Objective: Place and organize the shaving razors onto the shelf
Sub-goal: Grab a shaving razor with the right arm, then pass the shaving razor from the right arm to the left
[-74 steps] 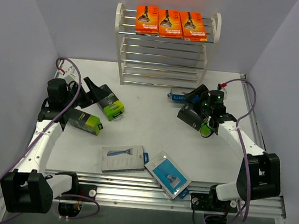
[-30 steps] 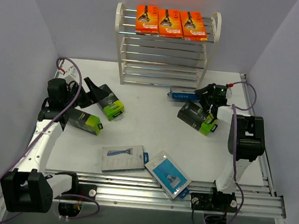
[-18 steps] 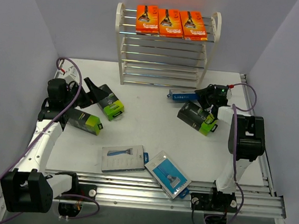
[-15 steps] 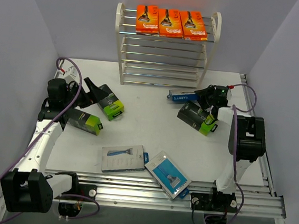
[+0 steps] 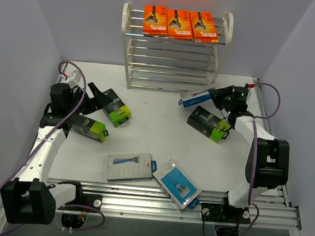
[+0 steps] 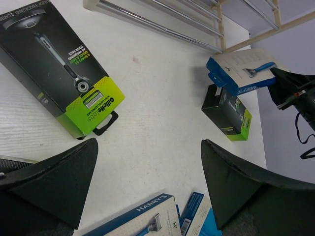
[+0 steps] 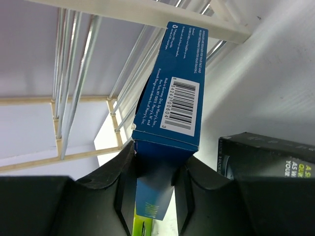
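Right claw [image 5: 218,96], top view: squeezes one blue pack [image 5: 197,97] near the shelf [image 5: 227,32].
Left claw [image 5: 96,98]: wide open, empty.
Done: three orange cards [image 5: 178,23] on top tier.
Not done: three black-and-green boxes [image 5: 116,108], two other blue packs [image 5: 130,166] on table [image 5: 156,134].
Left wrist view: open claw, nothing inside.
Right wrist view: blue pack pinched, shelf just ahead.

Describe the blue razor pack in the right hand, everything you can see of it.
The slim blue-and-white cardboard razor pack is a flat closed box: pale front picturing a blue-handled razor, blue edges, one side with white small print and a barcode. The right hand clamps one end, holding it tilted above the table, near the lower right corner of the white-framed shelf with silver metal rods, just behind the black-and-lime-green box. Only the hand appears to touch it.
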Available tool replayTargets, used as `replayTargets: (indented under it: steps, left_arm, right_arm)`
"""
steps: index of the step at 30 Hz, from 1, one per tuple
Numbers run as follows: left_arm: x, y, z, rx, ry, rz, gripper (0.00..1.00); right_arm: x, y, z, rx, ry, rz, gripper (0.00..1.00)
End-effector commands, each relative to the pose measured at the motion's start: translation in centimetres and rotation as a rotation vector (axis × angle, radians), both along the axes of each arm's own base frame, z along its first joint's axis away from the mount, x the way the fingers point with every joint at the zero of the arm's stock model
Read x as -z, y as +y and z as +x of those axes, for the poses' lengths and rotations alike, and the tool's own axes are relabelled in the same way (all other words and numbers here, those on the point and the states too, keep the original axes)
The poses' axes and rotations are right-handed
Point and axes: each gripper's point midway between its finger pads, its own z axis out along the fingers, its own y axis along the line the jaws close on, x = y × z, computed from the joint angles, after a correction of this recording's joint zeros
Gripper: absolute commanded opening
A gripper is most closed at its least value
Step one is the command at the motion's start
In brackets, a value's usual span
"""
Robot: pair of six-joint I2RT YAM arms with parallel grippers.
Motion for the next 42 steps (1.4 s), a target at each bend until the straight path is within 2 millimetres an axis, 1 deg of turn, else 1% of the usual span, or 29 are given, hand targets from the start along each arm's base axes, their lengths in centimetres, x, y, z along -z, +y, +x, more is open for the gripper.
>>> replayTargets:
  steps: [1,5,6,7,8,9,12,13,14,16,17,18,19,20,22,23,24,26,27,28,29,30,32,33,34,35,36,38,42]
  left_arm:
    - [-3.0,0.8,0.3,-0.02,-0.09,0.045,0.94]
    - [-3.2,1.0,0.3,-0.025,-0.104,0.08,0.94]
    - [-3.3,0.8,0.2,-0.017,-0.109,0.088,0.94]
    - [-3.5,0.7,0.1,-0.013,-0.116,0.096,0.94]
    - [-3.5,0.7,0.1,-0.009,-0.122,0.114,0.94]
    - [-3.5,-0.5,-0.2,0.027,-0.129,0.125,0.94]
    - [-4.1,-2.0,-0.8,0.086,-0.165,0.189,0.94]
    - [-4.4,-3.7,-1.5,0.154,-0.193,0.234,0.94]
    - [-4.6,-4.4,-2.0,0.182,-0.212,0.266,0.94]
    - [-4.8,-5.1,-2.7,0.193,-0.24,0.355,0.94]
    - [-5.0,-7.0,-3.7,0.264,-0.286,0.419,0.94]
    - [-5.2,-6.9,-3.9,0.235,-0.306,0.478,0.94]
    - [-5.2,-7.5,-4.3,0.253,-0.325,0.517,0.94]
    - [-4.9,-9.3,-5.6,0.324,-0.363,0.559,0.94]
    - [-5.1,-9.8,-6.1,0.32,-0.4,0.629,0.94]
    - [-5.3,-11.4,-7.3,0.368,-0.429,0.64,0.94]
    - [-5.6,-12.0,-7.8,0.38,-0.446,0.647,0.94]
    - [-6.0,-12.3,-8.1,0.376,-0.486,0.744,0.94]
    - [-6.1,-13.9,-9.1,0.418,-0.512,0.765,0.94]
    - [-6.1,-13.5,-8.9,0.397,-0.519,0.845,0.94]
    - [-6.1,-13.9,-9.1,0.398,-0.53,0.883,0.94]
    - [-6.0,-15.4,-9.8,0.436,-0.548,0.921,0.94]
    - [-6.1,-16.0,-9.9,0.432,-0.582,1.026,0.94]
    - [-5.7,-16.8,-10.0,0.445,-0.588,1.057,0.94]
    - [-6.2,-17.9,-10.4,0.461,-0.619,1.057,0.94]
    - [-6.3,-18.2,-10.3,0.468,-0.634,1.076,0.94]
    - [-5.9,-19.0,-10.3,0.485,-0.633,1.087,0.94]
    - [-6.2,-20.1,-10.5,0.504,-0.663,1.09,0.94]
    - [-5.0,-22.5,-11.3,0.555,-0.692,1.089,0.94]
  right_arm:
    - [-4.3,0.3,-0.8,-0.025,-0.092,-0.029,0.0]
    - [-6.0,0.8,-1.9,-0.054,-0.11,-0.038,0.0]
    - [-6.0,1.0,-2.3,-0.065,-0.102,-0.04,0.0]
    - [-6.9,1.3,-2.8,-0.078,-0.123,-0.051,0.0]
    - [-6.8,1.6,-3.4,-0.096,-0.117,-0.055,0.0]
    - [-7.3,1.8,-4.0,-0.109,-0.119,-0.057,0.0]
    - [-7.7,2.7,-5.7,-0.167,-0.118,-0.067,0.0]
    - [-7.9,2.9,-6.1,-0.182,-0.122,-0.07,0.0]
    - [-8.1,3.2,-6.5,-0.197,-0.122,-0.072,0.0]
    - [-8.6,3.8,-7.6,-0.251,-0.128,-0.08,0.0]
    - [-8.7,4.0,-8.0,-0.269,-0.127,-0.082,0.0]
    - [-8.9,4.5,-8.7,-0.307,-0.126,-0.084,0.0]
    - [-8.7,4.6,-9.0,-0.324,-0.12,-0.084,0.0]
    - [-8.7,4.9,-9.4,-0.343,-0.117,-0.082,0.0]
    - [-8.5,5.6,-10.4,-0.405,-0.111,-0.075,0.0]
    - [-8.4,5.8,-10.8,-0.423,-0.11,-0.074,0.0]
    - [-8.5,6.1,-11.3,-0.443,-0.112,-0.075,0.0]
    - [-8.4,6.7,-12.2,-0.492,-0.115,-0.068,0.0]
    - [-8.6,6.9,-12.5,-0.508,-0.125,-0.065,0.0]
    - [-8.6,7.1,-12.8,-0.522,-0.125,-0.058,0.0]
    - [-8.5,7.4,-13.3,-0.546,-0.124,-0.047,0.0]
    - [-8.7,7.6,-13.5,-0.556,-0.133,-0.045,0.0]
    - [-8.7,8.0,-14.1,-0.586,-0.137,-0.027,0.0]
    - [-8.8,8.1,-14.3,-0.596,-0.144,-0.023,0.0]
    - [-8.8,8.3,-14.5,-0.603,-0.142,-0.016,0.0]
    - [-8.9,8.5,-14.7,-0.612,-0.143,-0.01,0.0]
    - [-9.0,8.7,-15.0,-0.623,-0.146,0.002,0.0]
    - [-9.2,8.9,-15.3,-0.631,-0.15,0.017,0.0]
    - [-10.2,9.0,-15.5,-0.634,-0.167,0.035,0.0]
